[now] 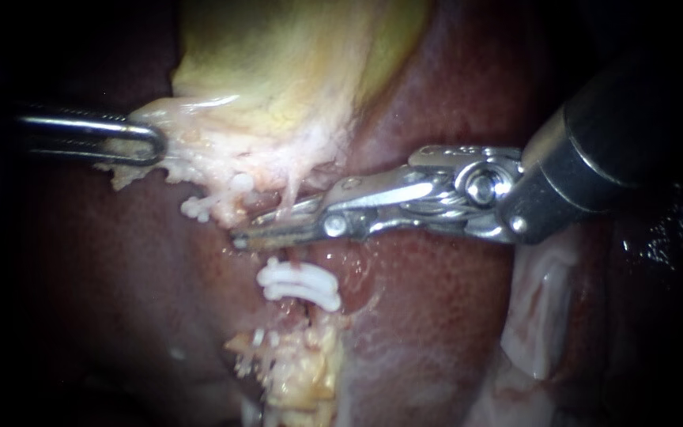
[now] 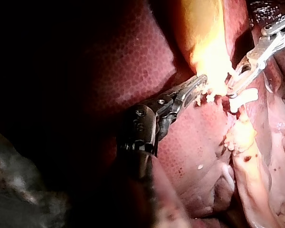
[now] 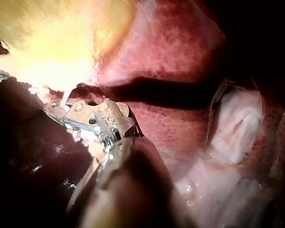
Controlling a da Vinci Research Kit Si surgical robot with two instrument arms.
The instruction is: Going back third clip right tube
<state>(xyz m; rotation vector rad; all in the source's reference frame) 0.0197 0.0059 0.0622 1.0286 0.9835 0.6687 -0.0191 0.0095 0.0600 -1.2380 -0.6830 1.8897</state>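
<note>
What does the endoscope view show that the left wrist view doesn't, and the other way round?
Only the endoscope view shows the right instrument whole, from its jaws back to its thick dark shaft, and the white clips as two lying side by side just below those jaws. Only the left wrist view shows the hinge and dark shaft of the left instrument; the endoscope catches just its jaw tip. Both show the left instrument's jaws shut on the pale edge of the yellow gallbladder, the red-brown liver, and the right instrument's jaws near the clips.
</note>
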